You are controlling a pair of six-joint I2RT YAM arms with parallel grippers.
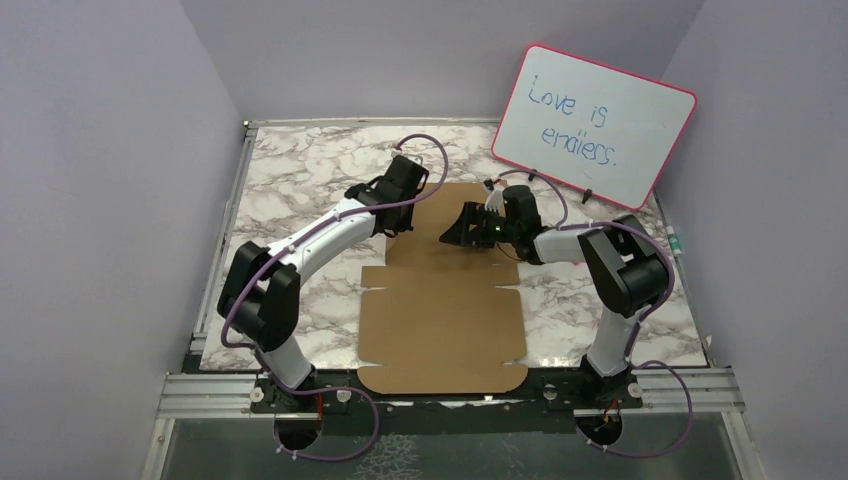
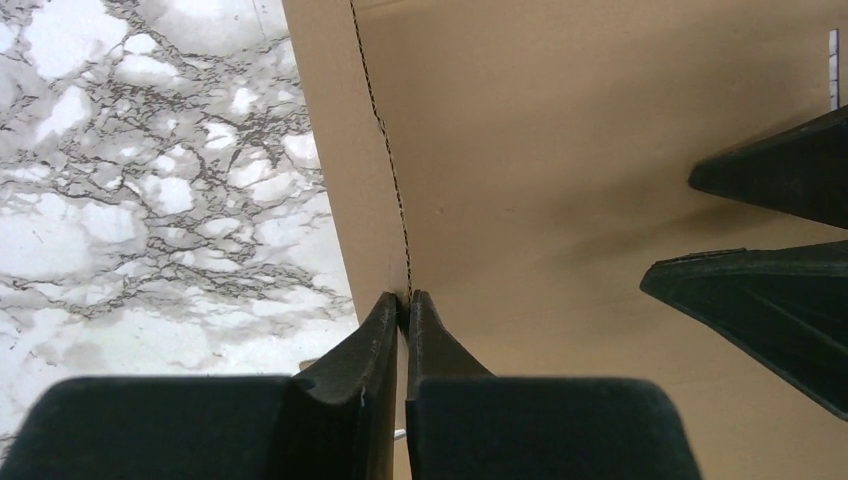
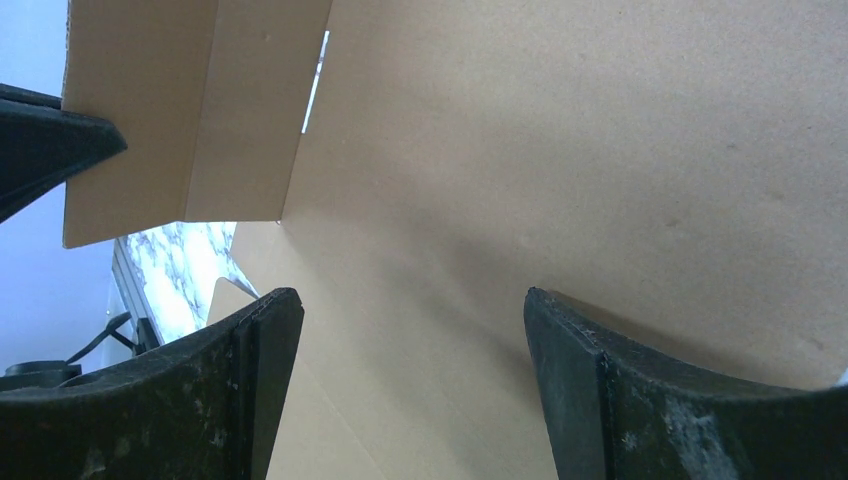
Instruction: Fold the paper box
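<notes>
The paper box (image 1: 445,320) is a flat brown die-cut cardboard sheet on the marble table, running from the near edge to mid-table. My left gripper (image 1: 392,228) is at the left edge of the far panel. In the left wrist view it (image 2: 404,298) is shut on the cardboard's (image 2: 560,150) narrow side flap by a perforated crease. My right gripper (image 1: 452,237) is open and empty just above the far panel. In the right wrist view it (image 3: 412,300) faces bare cardboard (image 3: 600,150), with the side flap (image 3: 180,120) raised at upper left. Its fingers (image 2: 770,300) also show in the left wrist view.
A pink-framed whiteboard (image 1: 595,125) with blue writing leans against the back right wall. The marble table (image 1: 300,180) is enclosed by lavender walls on the left, back and right. A metal rail (image 1: 200,395) runs along the near edge by the arm bases.
</notes>
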